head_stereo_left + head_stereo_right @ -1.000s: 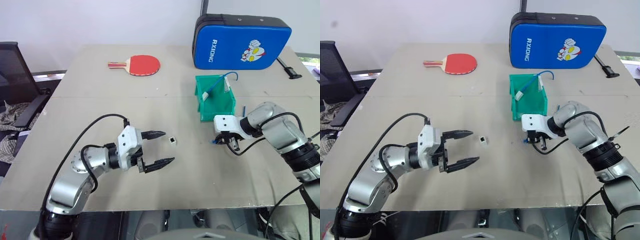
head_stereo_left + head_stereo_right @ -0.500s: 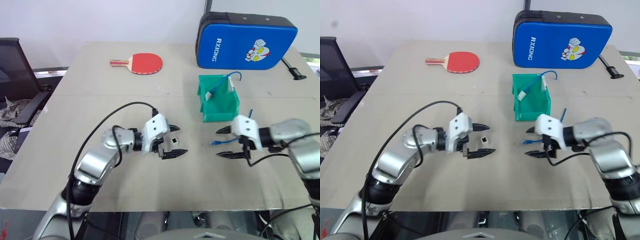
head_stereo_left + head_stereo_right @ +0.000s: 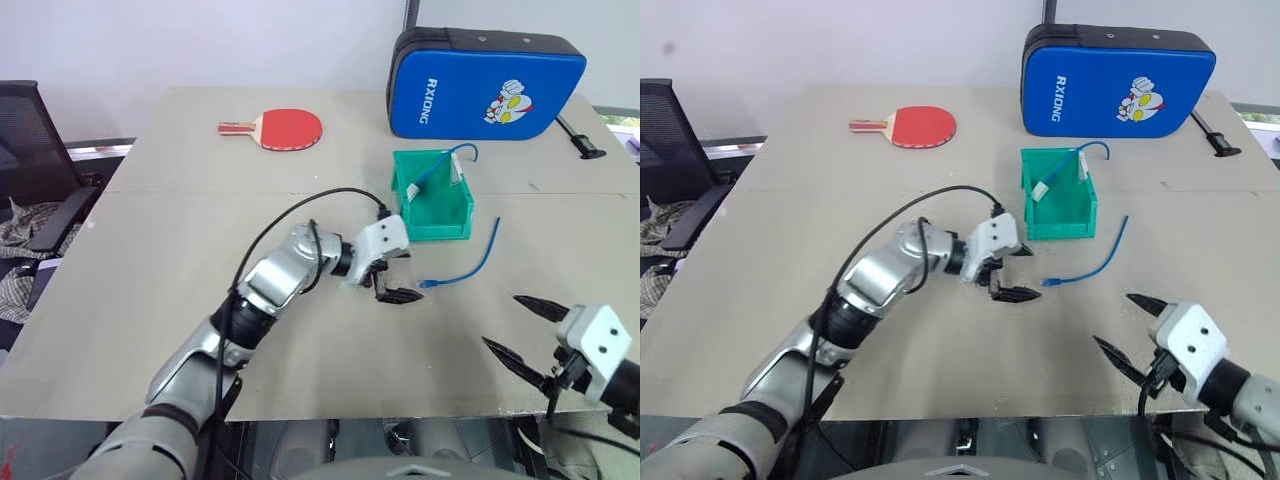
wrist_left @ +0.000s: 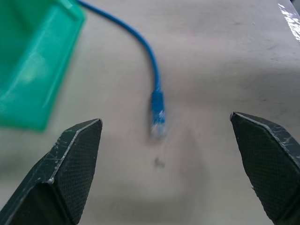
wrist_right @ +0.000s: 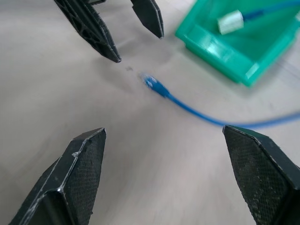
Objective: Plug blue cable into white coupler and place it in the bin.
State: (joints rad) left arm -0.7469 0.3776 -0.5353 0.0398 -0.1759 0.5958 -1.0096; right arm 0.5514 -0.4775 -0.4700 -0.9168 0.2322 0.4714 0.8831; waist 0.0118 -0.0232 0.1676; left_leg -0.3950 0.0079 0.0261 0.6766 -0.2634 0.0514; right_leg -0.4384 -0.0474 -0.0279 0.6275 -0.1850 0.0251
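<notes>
Beige tabletop [image 3: 200, 230] against a white wall, office chair [image 3: 30, 150] off the robot's left edge. Green bin [image 3: 432, 198] sits mid-table, holding another blue cable with white end blocks [image 3: 455, 172]. Blue cable [image 3: 470, 262] lies loose on the table just beside the bin's right front corner, curving down to a clear plug [image 4: 158, 127] that points toward the left gripper [image 3: 393, 273]. Left gripper reaches across in front of the bin, fingers spread wide, empty, plug just ahead of the tips, not touching. Right gripper [image 3: 524, 330] low at the table's near right edge, fingers apart, holding nothing, well apart from the cable. White coupler: cannot tell where it is, the left gripper covers that spot. Red paddle [image 3: 285, 128] far left, blue case [image 3: 485, 82] upright at the back behind the bin, with a black strap end [image 3: 580, 140] beside it.
</notes>
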